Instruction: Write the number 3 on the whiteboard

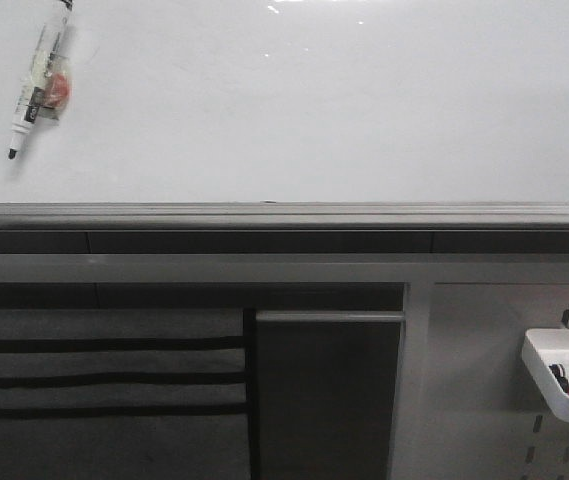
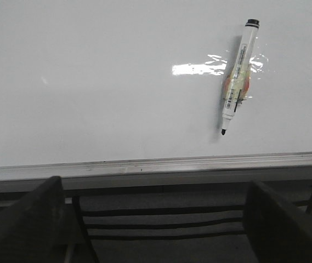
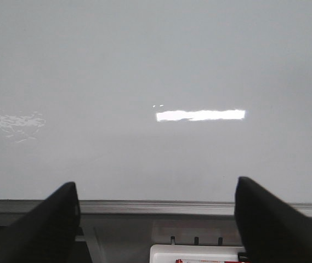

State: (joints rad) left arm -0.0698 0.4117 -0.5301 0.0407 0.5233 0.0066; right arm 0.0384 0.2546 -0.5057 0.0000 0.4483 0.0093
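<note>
The whiteboard (image 1: 314,100) fills the upper half of the front view; its surface is blank and no number 3 shows on it. A white marker with a black tip (image 1: 36,85) hangs on the board at the upper left, tip down, held by a clear clip; it also shows in the left wrist view (image 2: 237,76). My left gripper (image 2: 156,189) is open and empty, below the board's grey rail (image 2: 156,164). My right gripper (image 3: 156,189) is open and empty, facing blank whiteboard (image 3: 156,66) above the rail. Neither gripper shows in the front view.
A grey pegboard panel (image 1: 484,380) below the board carries a white tray (image 1: 564,375) with markers at the right; the tray's edge shows in the right wrist view (image 3: 199,253). A dark panel (image 1: 329,395) and black-striped grey fabric (image 1: 104,380) lie below the rail.
</note>
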